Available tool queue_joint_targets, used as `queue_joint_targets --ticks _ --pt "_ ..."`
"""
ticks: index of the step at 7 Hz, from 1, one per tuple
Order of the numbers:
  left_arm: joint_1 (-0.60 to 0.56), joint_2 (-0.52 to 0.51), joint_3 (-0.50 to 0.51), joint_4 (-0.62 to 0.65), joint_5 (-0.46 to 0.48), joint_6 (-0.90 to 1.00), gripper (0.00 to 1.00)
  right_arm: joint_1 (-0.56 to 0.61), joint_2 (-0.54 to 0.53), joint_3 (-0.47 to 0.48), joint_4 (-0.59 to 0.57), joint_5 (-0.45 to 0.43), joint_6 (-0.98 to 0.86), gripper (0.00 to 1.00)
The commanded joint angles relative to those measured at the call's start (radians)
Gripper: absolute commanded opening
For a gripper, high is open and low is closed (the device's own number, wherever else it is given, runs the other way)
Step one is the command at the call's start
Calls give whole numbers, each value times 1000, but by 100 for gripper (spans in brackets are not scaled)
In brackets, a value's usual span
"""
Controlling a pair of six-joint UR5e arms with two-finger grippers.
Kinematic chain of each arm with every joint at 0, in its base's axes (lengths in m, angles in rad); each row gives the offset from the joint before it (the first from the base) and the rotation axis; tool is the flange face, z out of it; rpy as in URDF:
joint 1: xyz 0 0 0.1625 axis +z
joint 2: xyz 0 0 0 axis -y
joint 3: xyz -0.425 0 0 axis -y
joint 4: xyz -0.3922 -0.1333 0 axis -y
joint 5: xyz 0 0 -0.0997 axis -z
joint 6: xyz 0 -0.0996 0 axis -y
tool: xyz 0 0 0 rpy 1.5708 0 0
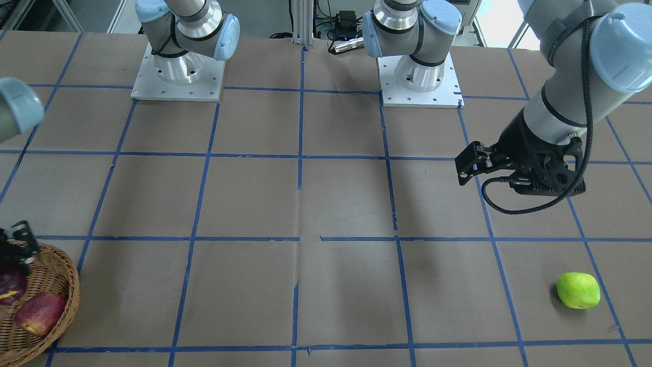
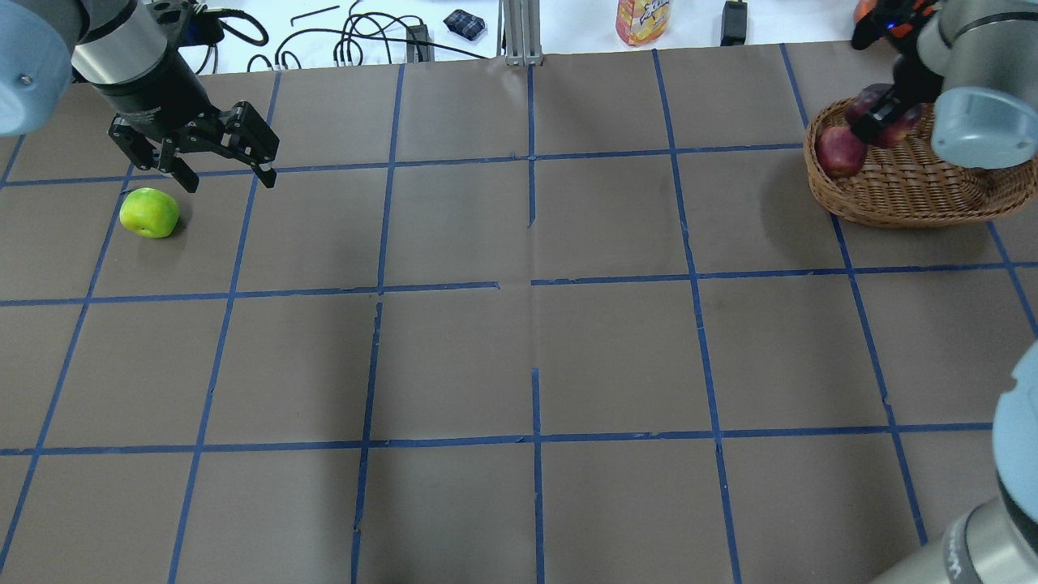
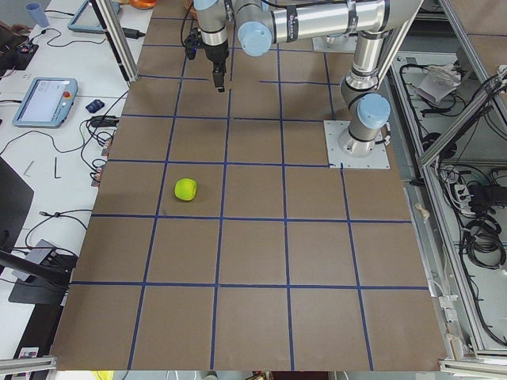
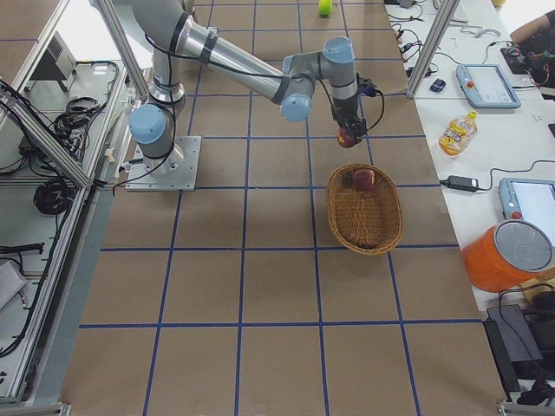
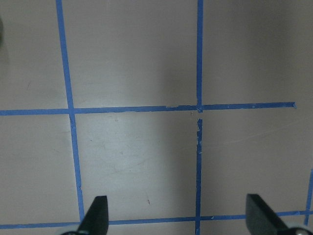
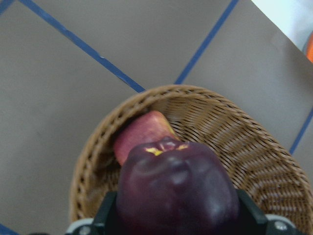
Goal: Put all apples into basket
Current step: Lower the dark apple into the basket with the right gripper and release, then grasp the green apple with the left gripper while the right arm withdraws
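The lime green apple [image 2: 149, 212] lies on the table at my far left, at the near right in the front view [image 1: 578, 290]. My left gripper [image 2: 227, 174] is open and empty, hovering nearer to me and to the right of it; its wrist view shows only table between the fingertips [image 5: 98, 215]. My right gripper [image 2: 880, 122] is shut on the dark maroon apple [image 6: 176, 196] and holds it over the wicker basket [image 2: 900, 191]. The red apple [image 2: 839, 152] lies inside the basket at its left end, also in the right wrist view [image 6: 142, 132].
The basket stands at the table's far right corner [image 4: 364, 230]. Cables and an orange bottle [image 2: 642, 20] lie beyond the far edge. The two arm bases [image 1: 178, 76] [image 1: 420, 76] stand on plates at the robot's side. Blue tape lines grid the brown table.
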State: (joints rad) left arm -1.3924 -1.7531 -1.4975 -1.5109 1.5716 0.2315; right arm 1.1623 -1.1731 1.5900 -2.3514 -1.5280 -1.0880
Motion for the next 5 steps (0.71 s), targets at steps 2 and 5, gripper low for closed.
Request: queue_joint_targets --ticks 2,5 --pt "151 -179 17 223 42 304 100 -214 142 -90 -11 188 -213 17" --pt "286 -356 57 428 78 521 100 -316 251 -174 -11 397 -276 53"
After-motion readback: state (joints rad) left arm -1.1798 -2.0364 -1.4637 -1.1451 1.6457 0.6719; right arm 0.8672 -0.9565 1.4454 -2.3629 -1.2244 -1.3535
